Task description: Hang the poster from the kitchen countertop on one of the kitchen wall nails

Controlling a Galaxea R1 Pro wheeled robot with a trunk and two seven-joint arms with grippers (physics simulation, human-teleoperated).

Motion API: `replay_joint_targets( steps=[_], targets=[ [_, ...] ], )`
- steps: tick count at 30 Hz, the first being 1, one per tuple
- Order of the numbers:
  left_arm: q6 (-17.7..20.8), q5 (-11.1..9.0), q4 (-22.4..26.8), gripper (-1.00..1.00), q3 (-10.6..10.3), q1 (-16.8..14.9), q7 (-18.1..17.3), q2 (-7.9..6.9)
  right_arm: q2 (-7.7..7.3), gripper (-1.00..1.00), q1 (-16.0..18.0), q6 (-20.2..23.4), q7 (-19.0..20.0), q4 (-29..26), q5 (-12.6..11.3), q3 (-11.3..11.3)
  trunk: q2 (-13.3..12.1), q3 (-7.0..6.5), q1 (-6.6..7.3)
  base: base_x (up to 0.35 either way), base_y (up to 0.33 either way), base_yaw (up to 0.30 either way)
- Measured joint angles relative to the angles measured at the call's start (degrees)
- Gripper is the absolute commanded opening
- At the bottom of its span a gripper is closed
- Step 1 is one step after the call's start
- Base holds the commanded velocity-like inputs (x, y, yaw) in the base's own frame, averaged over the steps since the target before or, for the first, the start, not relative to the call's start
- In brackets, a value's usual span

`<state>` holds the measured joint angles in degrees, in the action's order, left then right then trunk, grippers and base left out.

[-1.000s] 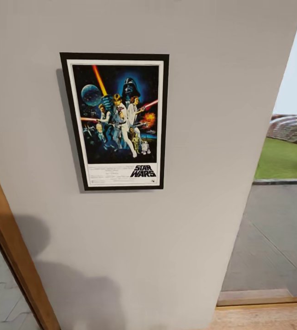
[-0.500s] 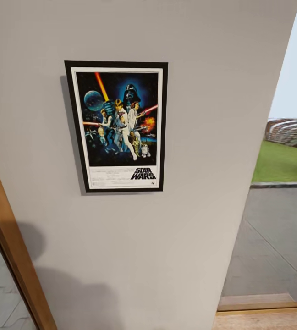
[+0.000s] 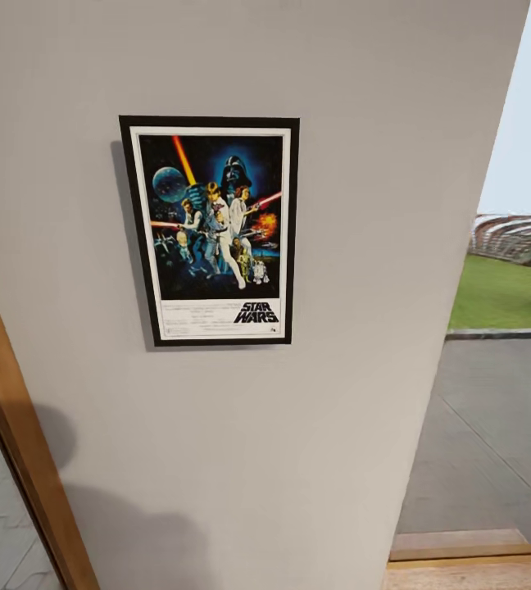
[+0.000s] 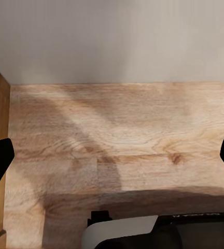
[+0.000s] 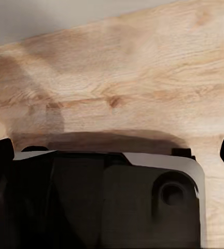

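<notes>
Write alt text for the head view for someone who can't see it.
A framed Star Wars poster hangs upright on a plain pale grey wall. A wooden door frame runs along the left edge, and an opening at right shows pavement and grass outside.

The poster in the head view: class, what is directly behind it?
The poster hangs flat against the pale grey wall, casting a shadow along its left edge. Whatever holds it there is covered.

- Poster (image 3: 210, 230) hangs upright and flat on pale grey wall (image 3: 339, 246); black frame, white border, "STAR WARS" title at its foot.
- Its shadow falls on wall just beside frame's left edge.
- Wooden door frame (image 3: 20, 442) slants below-left of poster.
- Right of poster, past the wall's edge: grey pavement (image 3: 478, 426), grass (image 3: 503, 291), pale sky.
</notes>
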<state>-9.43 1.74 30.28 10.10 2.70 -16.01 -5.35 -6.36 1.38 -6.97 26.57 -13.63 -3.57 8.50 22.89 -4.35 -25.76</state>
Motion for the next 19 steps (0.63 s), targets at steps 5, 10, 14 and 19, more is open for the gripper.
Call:
replay_joint_targets(
  steps=[5, 10, 14, 19],
  targets=[
    [0.0, 0.1, 0.0, 1.00, -0.2, 0.0, 0.0, 0.10, 0.25, 1.00, 0.0, -0.1, -7.2, 6.6, 0.0, -0.3, 0.0, -0.01, 0.00, 0.000, 0.000, 0.000],
    [0.0, 0.1, 0.0, 1.00, -0.2, 0.0, -0.1, 0.14, 0.20, 1.00, 0.0, -0.1, -10.1, 8.5, -0.1, -0.3, 0.0, -0.01, 0.00, 0.000, 0.000, 0.000],
    [0.0, 0.1, -0.1, 1.00, -0.2, 0.0, 0.0, 0.13, 0.16, 1.00, 0.0, -0.1, -10.6, 8.7, -0.1, -0.3, 0.0, -0.01, 0.00, 0.000, 0.000, 0.000],
    [0.0, 0.1, -0.1, 1.00, -0.2, 0.0, 0.0, 0.12, 0.23, 1.00, 0.0, -0.1, -10.9, 8.9, -0.1, -0.3, 0.0, -0.01, 0.00, 0.000, 0.000, 0.000]
  ],
)
